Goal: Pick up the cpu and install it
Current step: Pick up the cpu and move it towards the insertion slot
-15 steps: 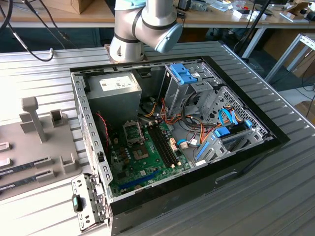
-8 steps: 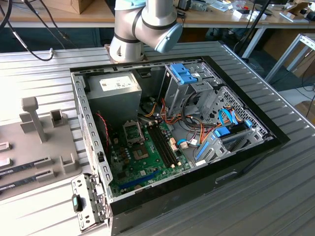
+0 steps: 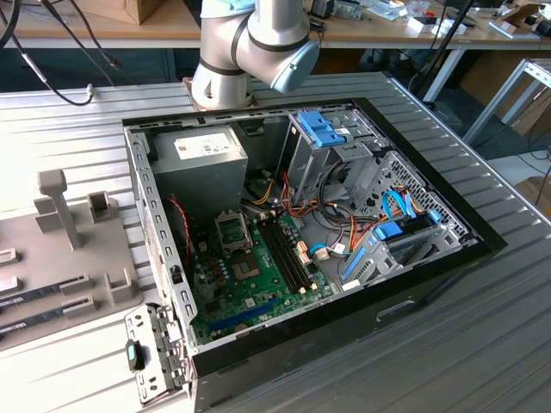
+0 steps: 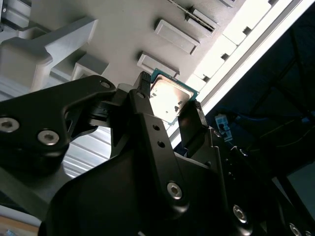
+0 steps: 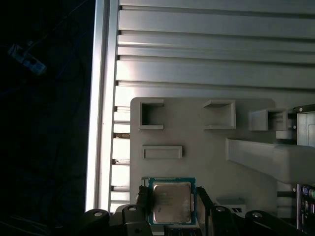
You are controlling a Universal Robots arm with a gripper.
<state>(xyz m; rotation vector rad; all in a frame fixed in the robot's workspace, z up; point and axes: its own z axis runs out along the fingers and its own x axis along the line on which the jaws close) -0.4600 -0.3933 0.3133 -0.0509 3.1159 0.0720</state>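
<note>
Where the exterior view's left edge begins, a pale grey moulded holder plate (image 3: 86,323) with upright posts lies on the ribbed silver metal table (image 3: 482,344). Two long, narrow, dark memory sticks (image 3: 52,291) rest in its slots. Toward the middle sits the open black desktop computer case (image 3: 284,340). The large green motherboard (image 3: 250,288) lies flat on its floor, and a grey boxy power supply (image 3: 200,163) sits behind the board. The silver and pale blue robot arm (image 3: 250,43) rises just behind the case. On the exterior view's right, blue plastic drive brackets (image 3: 379,245) fill that end of the case.

In both wrist views the black two-finger gripper (image 4: 170,93) (image 5: 172,194) is pinching the cpu (image 4: 170,103) (image 5: 171,202), a small flat square chip with a shiny silver metal top and a green board rim. One of its fingers (image 4: 147,123) presses one edge of the chip and the other presses the opposite edge. The cpu is over the same grey holder plate (image 5: 197,147), near its shallow rectangular pockets. The chip is lifted off the plate.
</note>
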